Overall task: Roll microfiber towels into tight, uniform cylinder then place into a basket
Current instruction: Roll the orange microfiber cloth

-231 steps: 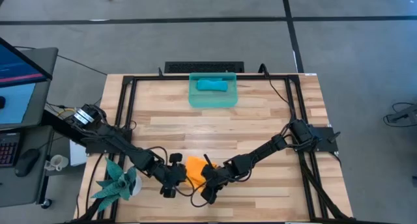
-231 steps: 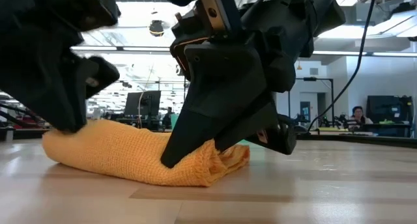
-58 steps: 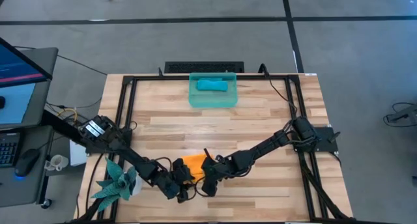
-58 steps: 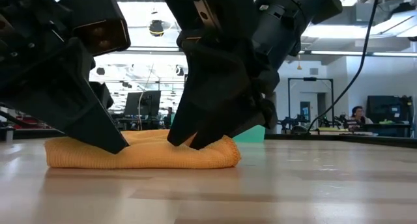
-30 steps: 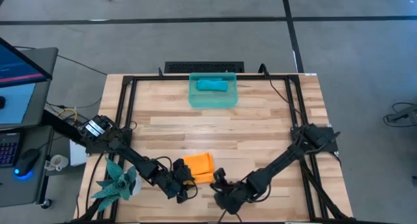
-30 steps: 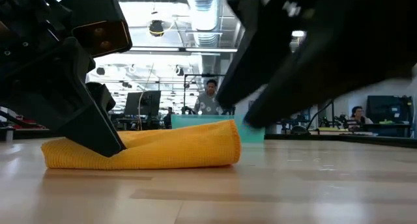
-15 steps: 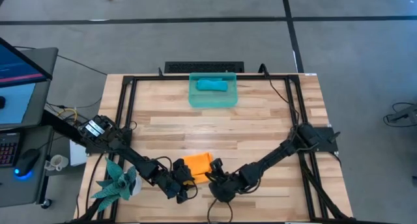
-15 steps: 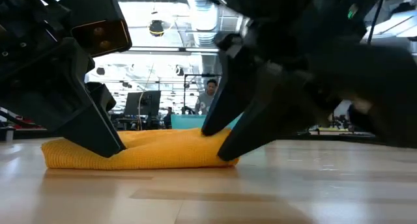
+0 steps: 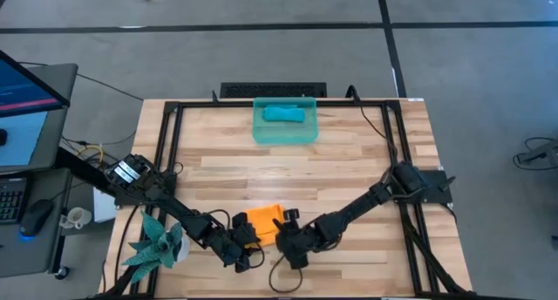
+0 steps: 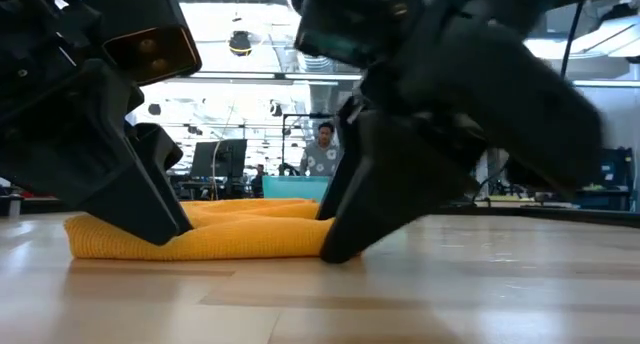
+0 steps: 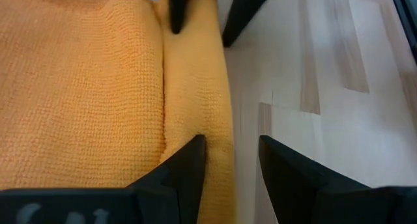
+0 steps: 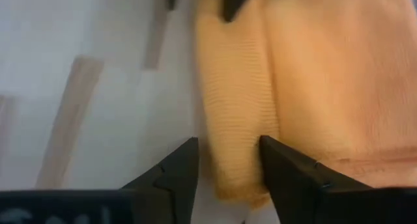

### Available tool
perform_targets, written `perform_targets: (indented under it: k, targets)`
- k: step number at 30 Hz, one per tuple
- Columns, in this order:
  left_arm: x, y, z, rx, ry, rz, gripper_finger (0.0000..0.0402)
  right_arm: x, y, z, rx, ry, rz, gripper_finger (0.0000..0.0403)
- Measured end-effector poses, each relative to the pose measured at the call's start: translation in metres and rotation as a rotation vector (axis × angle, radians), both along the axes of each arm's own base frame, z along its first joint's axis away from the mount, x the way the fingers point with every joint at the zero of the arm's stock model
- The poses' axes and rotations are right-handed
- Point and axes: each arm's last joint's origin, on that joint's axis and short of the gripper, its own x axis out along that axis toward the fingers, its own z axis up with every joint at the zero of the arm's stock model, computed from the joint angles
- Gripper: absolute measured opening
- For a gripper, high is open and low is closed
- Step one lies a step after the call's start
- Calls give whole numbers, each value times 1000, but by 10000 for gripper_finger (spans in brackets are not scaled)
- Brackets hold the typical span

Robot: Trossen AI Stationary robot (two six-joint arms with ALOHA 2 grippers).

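The orange microfiber towel [image 9: 264, 221] lies folded into a low flat bundle near the table's near edge, its underside on the wood. My left gripper [image 11: 231, 146] stands open at the bundle's left end [image 10: 100, 234]. My right gripper [image 12: 228, 146] stands open at its right end [image 10: 300, 239]. Each has the bundle's near fold between its fingers. The basket [image 9: 261, 134] stands at the far middle of the table with the rolled teal-blue towel [image 9: 284, 114] lying inside it. My left gripper has one finger [image 11: 189, 162] down on the towel's top, just inside the near fold [image 11: 215, 129]. The other finger [image 11: 277, 159] stands on bare wood, clear of the fold. The fingers slant down from the near left. The towel lies flat. My right gripper straddles the near fold [image 12: 234, 133] close to the towel's right end. One finger [image 12: 280, 162] lies on the cloth and the other [image 12: 179, 162] stands at the fold's outer side by the wood. The fingers slant down from the near right. The towel lies flat.
A teal spiky plant figure [image 9: 157, 242] stands at the near left corner beside my left arm. Black frame rails [image 9: 170, 152] run along the table's left, right and far edges. Bare wood lies between the towel and the basket. A person [image 10: 320, 149] shows in the room beyond.
My right gripper has come from near the table's near edge toward the far side, sunk and rolled. Its fingers now stand over the orange towel's right end. My left gripper has kept its place on the towel's left end.
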Motion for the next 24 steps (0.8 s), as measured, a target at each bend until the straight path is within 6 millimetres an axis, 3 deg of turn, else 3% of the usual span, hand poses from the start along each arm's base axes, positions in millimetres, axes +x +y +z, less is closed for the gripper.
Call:
perform_targets:
  k: [4,11,24]
  targets:
    - [0,0,0,16,-1,-20,141,5,-11,0,110,21,-108,146]
    - [-4,1,8,42,14,-85,141,10,-15,2,307,57,-206,28]
    - [-27,4,34,97,103,-141,142,17,0,8,774,149,-259,22]
